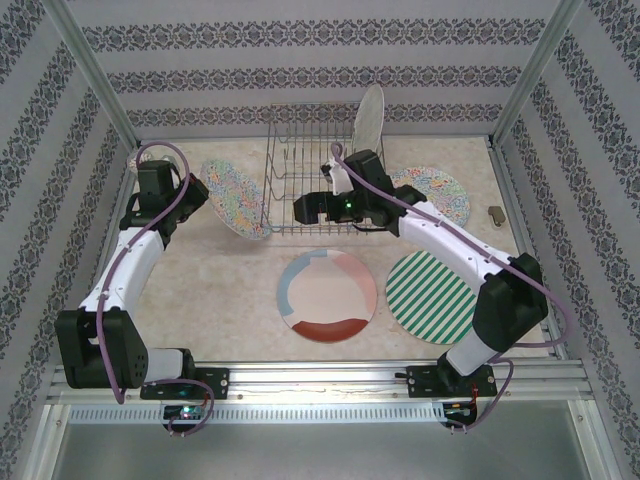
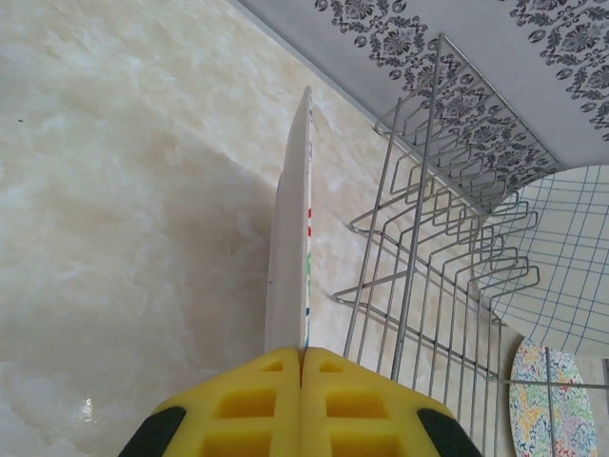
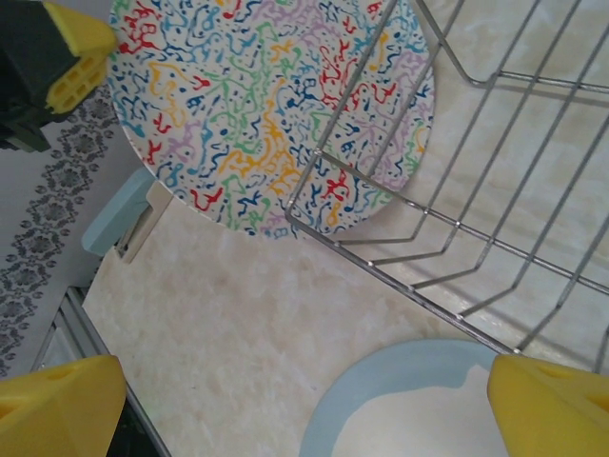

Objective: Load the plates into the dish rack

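Note:
My left gripper point(image 1: 200, 188) is shut on the rim of a floral plate point(image 1: 236, 200), holding it tilted just left of the dish rack point(image 1: 305, 170). The left wrist view has this plate point(image 2: 288, 238) edge-on above the closed yellow fingers point(image 2: 257, 405), with the rack point(image 2: 428, 248) to its right. A pale checked plate point(image 1: 368, 118) stands upright in the rack's far right corner. My right gripper point(image 1: 303, 208) hovers open at the rack's front edge with nothing between its fingers point(image 3: 57, 409). Flat on the table lie the cream plate point(image 1: 327, 293), the striped plate point(image 1: 430, 295) and a second floral plate point(image 1: 437, 190).
Patterned walls with metal posts close in the table on three sides. A small grey object point(image 1: 495, 212) lies at the right wall. In the right wrist view the rack's wire corner point(image 3: 314, 205) crosses over the held floral plate point(image 3: 247, 105), and the cream plate's blue rim point(image 3: 400, 381) lies below.

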Available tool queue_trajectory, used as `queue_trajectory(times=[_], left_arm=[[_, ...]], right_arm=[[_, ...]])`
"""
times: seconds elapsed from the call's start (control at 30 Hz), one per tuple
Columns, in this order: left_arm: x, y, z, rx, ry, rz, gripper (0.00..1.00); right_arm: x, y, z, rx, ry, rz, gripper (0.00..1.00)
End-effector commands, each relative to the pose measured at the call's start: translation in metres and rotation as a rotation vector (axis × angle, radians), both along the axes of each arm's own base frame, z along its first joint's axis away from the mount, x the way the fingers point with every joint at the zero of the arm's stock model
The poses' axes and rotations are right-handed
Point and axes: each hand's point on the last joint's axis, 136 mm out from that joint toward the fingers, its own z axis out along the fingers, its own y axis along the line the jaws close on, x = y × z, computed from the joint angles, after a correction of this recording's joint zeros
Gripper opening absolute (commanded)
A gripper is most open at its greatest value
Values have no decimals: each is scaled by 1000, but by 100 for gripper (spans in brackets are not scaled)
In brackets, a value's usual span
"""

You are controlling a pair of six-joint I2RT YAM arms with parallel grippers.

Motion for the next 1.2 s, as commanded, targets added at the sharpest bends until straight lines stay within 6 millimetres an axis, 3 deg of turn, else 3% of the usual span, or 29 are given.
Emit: queue_trajectory(times=[0.0, 0.2, 0.73, 1.03, 1.17], left_arm=[[4, -8, 11, 15, -41, -44, 0], [4, -13, 6, -6, -28, -70, 0], [2, -21, 3, -14, -26, -95, 0], [0, -22, 3, -10, -28, -97, 18], [-2, -22, 0, -9, -24, -92, 19]], right_arm=[[0, 16, 10, 31, -18, 45, 98], [2, 29, 8, 38, -8, 73, 98], [10, 39, 6, 49, 1, 94, 98], [13, 44, 6, 54, 7, 105, 98], [14, 46, 5, 57, 9, 110, 98]])
